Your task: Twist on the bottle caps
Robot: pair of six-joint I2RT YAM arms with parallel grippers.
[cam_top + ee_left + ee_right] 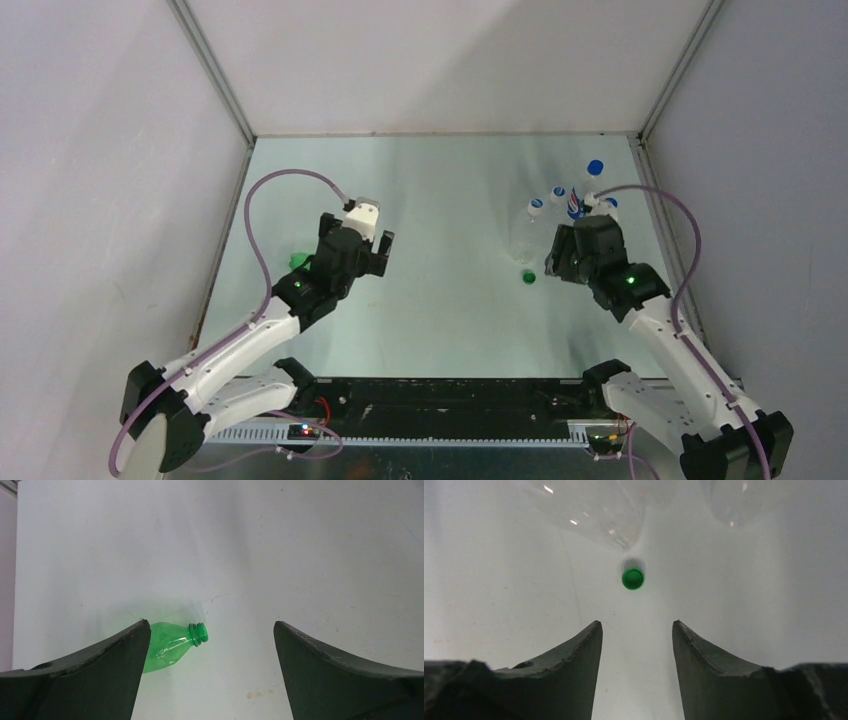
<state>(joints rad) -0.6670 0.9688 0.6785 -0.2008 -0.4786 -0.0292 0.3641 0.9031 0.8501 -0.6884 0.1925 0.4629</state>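
A grey-walled enclosure is framing a pale surface (440,180) where 2 arms are working. The right claw (636,625) is hanging released, jaws parted around nothing. The dark green cap (632,578) is lying flat on the surface just ahead of its tips, apart from them. Near the cap on its far side, the clear bottle (594,510) is showing only in part. The left claw (211,625) is spreading wide and empty above the green bottle (172,645), which is lying on its side, its uncapped neck pointing into the gap and its body partly hidden behind 1 finger. The white cap is not showing clearly in any view.

The risks are looking plain. The low cap may skid or flip if the jaws are closing off-centre. The light green bottle may roll away from a glancing pinch. The blue-capped bottles (560,198), crowding close to the right arm, may be toppled by a careless swing.
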